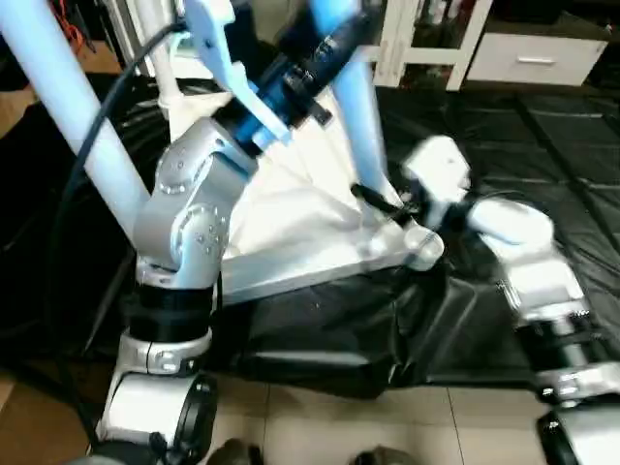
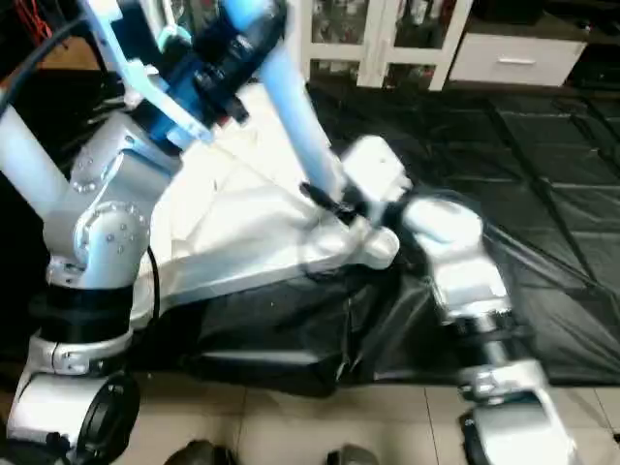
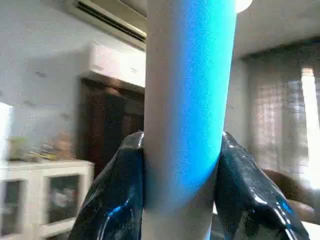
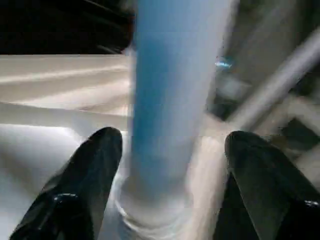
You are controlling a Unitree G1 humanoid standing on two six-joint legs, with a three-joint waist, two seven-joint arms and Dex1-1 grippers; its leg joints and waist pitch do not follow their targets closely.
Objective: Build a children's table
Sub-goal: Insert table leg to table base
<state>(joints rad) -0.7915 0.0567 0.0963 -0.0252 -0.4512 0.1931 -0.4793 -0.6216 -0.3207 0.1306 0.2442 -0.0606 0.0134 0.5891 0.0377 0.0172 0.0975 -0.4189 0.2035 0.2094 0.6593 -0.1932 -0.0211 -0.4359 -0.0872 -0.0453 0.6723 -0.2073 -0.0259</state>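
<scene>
L jaws (image 3: pixel 182 200) round leg (image 3: pixel 187 100)

The table top (image 1: pixel 291 223) is white, its leg (image 1: pixel 358 107) white tinged blue. Black sheeting (image 1: pixel 542 126) covers the floor; the forearms (image 1: pixel 194 213) are silver.

A crinkled black plastic sheet (image 1: pixel 542 145) covers the floor, its near edge folded over beige floor tiles (image 1: pixel 387 426). Behind it stands a white cabinet with glass doors (image 1: pixel 426 39), and beside that a white drawer unit with a bar handle (image 1: pixel 533 58). A white wall-mounted air conditioner (image 3: pixel 107 22) hangs high above what looks like a dark wooden door (image 3: pixel 107 127).
</scene>
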